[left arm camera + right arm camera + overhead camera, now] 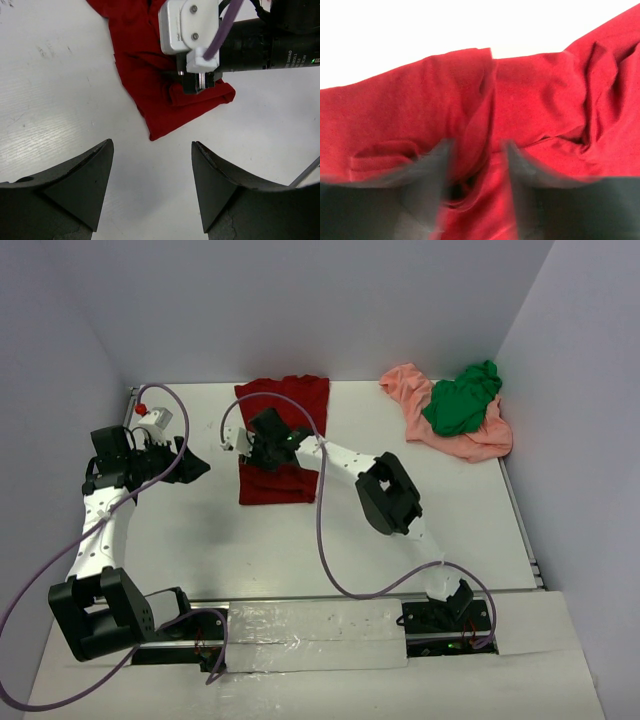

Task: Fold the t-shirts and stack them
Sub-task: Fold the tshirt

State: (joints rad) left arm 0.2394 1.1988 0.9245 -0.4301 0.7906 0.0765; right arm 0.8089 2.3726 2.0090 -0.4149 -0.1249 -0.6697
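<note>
Reaching — right arm [340, 455] over red t-shirt [275, 485]

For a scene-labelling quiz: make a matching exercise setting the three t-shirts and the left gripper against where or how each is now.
Column 1
1. dark red t-shirt
2. green t-shirt
3. salmon-pink t-shirt
4. left gripper

Column 2
A. open, holding nothing
B. lying on top of another shirt
C. directly under the right gripper
D. crumpled beneath another shirt, at the far right

Pairs: 1-C, 2-B, 3-D, 4-A
</note>
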